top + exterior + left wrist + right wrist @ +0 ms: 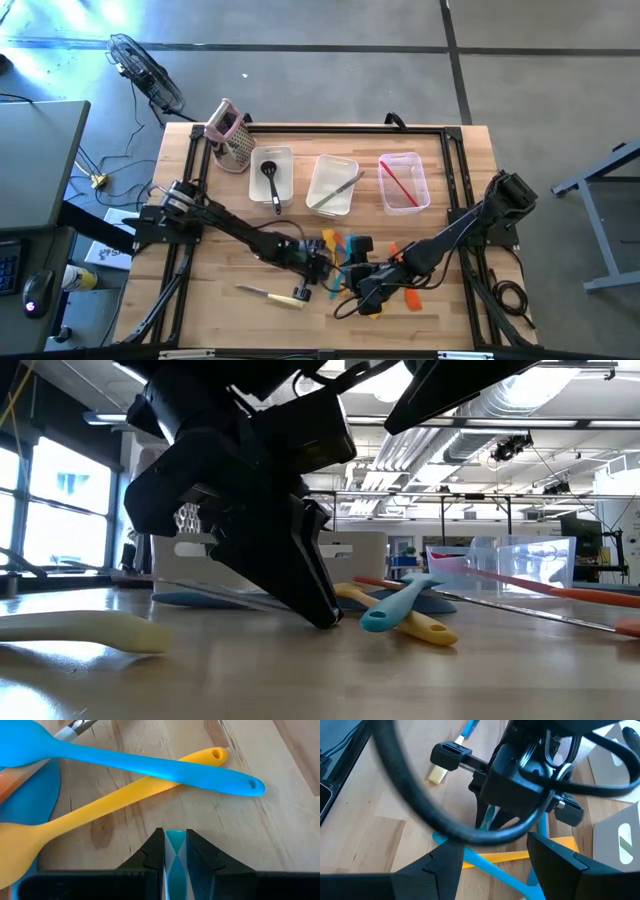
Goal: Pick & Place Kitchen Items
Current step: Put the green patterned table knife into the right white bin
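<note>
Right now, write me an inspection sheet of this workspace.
Surface: wooden table, black frame around it.
Job's things: blue spatula crossing yellow spatula; black ladle and metal tongs each in a white bin, a red utensil in a clear bin; pale-handled knife loose.
Clutter: perforated basket.
End effectors: left end effector shut on a teal-blue utensil; right end effector open, just to the right of it and higher.
Cables: black cable looping across the right wrist view.
Surroundings: floor fan; desk at left.
</note>
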